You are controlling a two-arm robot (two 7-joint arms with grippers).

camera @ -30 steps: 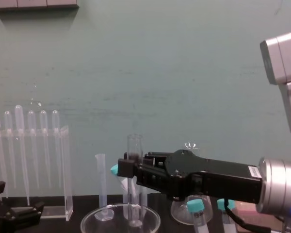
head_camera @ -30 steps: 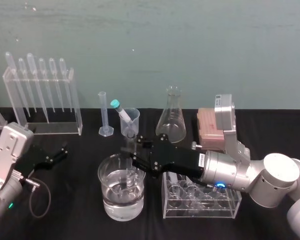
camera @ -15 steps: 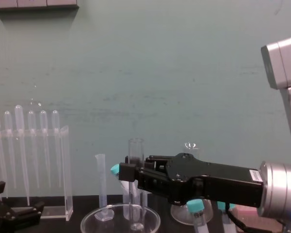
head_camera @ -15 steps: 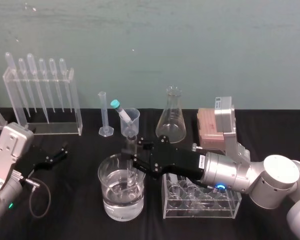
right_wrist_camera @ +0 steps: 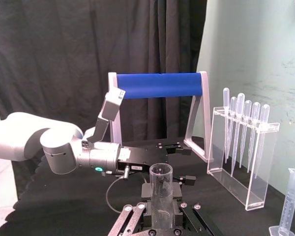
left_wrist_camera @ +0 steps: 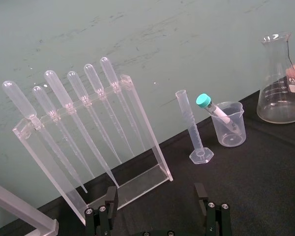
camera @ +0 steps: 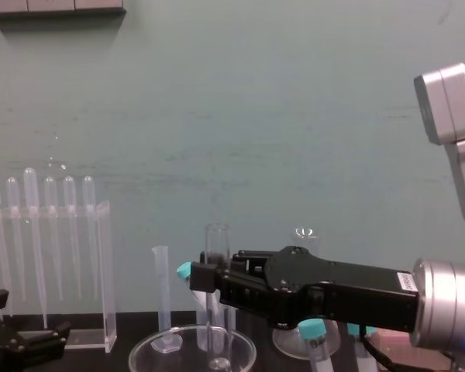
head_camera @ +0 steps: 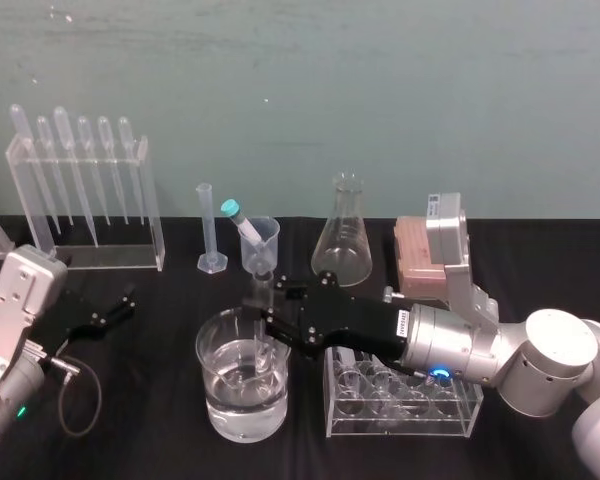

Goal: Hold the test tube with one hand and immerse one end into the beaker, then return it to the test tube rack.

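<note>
Clear glass test tube (camera: 216, 246) and clear beaker (head_camera: 220, 400) show against a black tabletop (head_camera: 150, 420) and pale green wall (head_camera: 380, 100). A teal cap (head_camera: 230, 208) tops one small tube (head_camera: 248, 229); the box (head_camera: 418, 252) is pinkish-brown.

Clear test tube (camera: 215, 242) stands upright, lower end inside the wide beaker (head_camera: 209, 382).

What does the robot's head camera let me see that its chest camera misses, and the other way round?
Head view: the clear test tube rack beside the beaker, and the water inside it. Chest view: a side look at the test tube, upright, its open top above the right gripper. Both: that gripper shut on the tube over the beaker, the left gripper idle at left, the pipette stand.
</note>
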